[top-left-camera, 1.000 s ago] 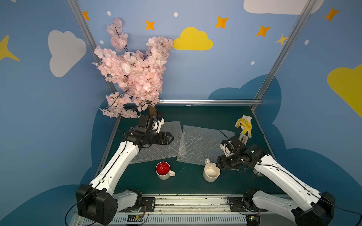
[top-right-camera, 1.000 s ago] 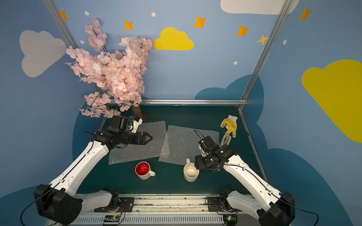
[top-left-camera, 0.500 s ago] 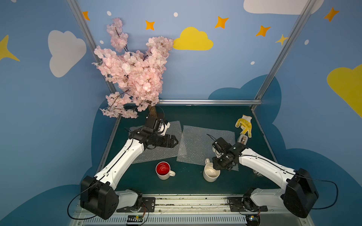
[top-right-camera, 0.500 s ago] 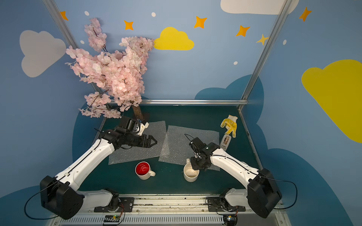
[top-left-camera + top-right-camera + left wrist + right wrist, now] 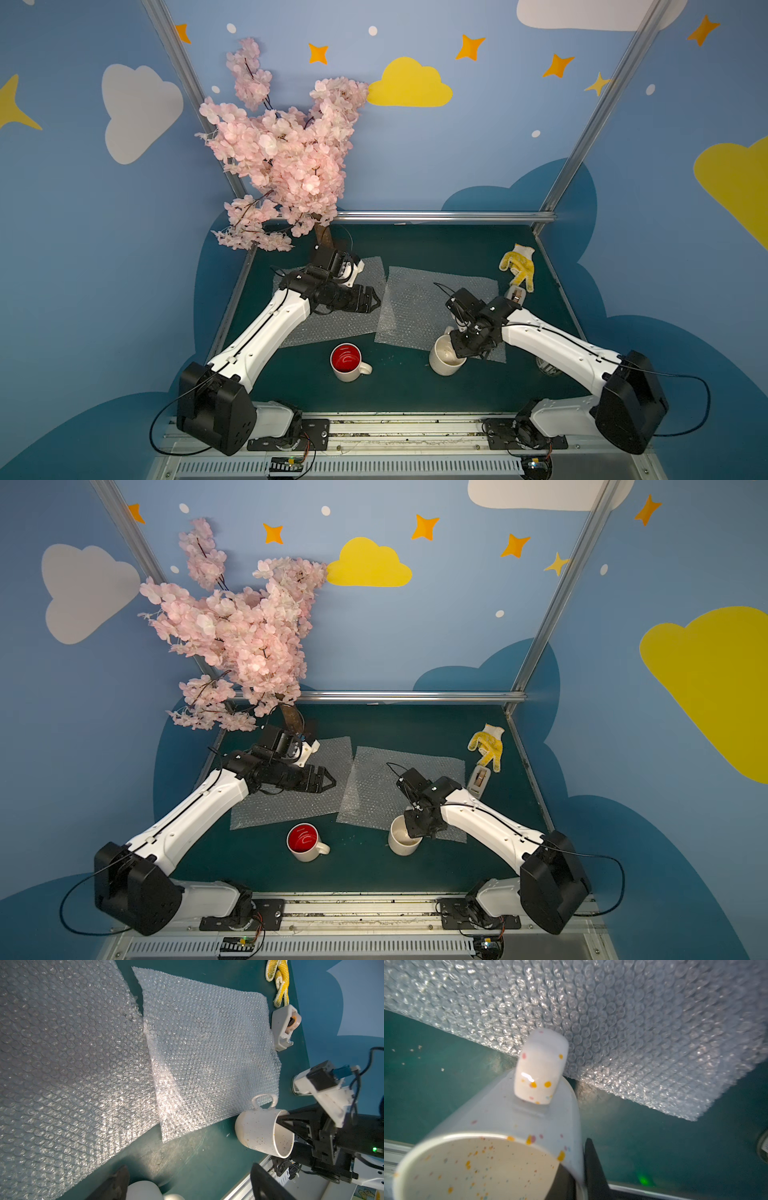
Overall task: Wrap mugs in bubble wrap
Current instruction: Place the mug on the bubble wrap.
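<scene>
Overhead, right gripper (image 5: 417,833) pinches cream mug (image 5: 402,842); left gripper (image 5: 328,780) wide above green tabletop (image 5: 365,866)

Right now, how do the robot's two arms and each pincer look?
Both arms have white shells with black joints and large black elbow housings. Thin black cables run along them. The left pincer and the right pincer are black, with wedge-shaped fingers. A green light glows by the right wrist.

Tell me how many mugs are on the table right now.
2. The red-inside mug stands alone near the front edge, by the left sheet of bubble wrap. The cream mug is at the right sheet's front edge, its rim pinched by the right gripper.
</scene>
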### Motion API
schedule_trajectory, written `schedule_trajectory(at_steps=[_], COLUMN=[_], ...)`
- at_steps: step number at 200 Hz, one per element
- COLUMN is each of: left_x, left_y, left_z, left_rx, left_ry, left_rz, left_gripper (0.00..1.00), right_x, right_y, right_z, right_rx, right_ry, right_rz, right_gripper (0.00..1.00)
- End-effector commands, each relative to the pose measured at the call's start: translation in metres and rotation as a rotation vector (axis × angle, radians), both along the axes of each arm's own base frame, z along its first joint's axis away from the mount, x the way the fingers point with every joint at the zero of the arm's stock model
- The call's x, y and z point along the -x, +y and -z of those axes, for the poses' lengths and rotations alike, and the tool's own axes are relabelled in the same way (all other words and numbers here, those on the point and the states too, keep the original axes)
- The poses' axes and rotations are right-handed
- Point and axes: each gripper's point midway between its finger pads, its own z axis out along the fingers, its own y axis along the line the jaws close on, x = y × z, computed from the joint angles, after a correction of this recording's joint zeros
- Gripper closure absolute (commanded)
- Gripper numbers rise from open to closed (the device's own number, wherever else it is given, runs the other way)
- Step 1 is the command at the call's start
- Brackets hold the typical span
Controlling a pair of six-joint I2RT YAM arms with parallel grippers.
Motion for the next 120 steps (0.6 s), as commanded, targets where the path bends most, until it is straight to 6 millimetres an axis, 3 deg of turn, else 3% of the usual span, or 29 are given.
schedule_trajectory(at_steps=[1, 40, 79, 120], left_x=[0.004, 0.007, 0.009, 0.012], left_y=[-0.002, -0.001, -0.001, -0.004], left_z=[-0.003, 0.010, 0.020, 0.029], left_rx=[0.005, -0.017, -0.022, -0.015], left_ry=[0.019, 0.071, 0.104, 0.140], left_rz=[0.021, 0.025, 0.027, 0.034], left_gripper=[0.10, 0.11, 0.12, 0.14], right_x=[-0.020, -0.065, -0.116, -0.148], right_y=[0.007, 0.010, 0.015, 0.022], right_z=[-0.038, -0.066, -0.052, -0.033], right_rx=[-0.012, 0.089, 0.086, 0.036], right_ry=[-0.076, -0.165, -0.131, -0.127], right_rz=[-0.023, -0.039, -0.008, 0.005], right_gripper=[1.00, 1.00, 1.00, 1.00])
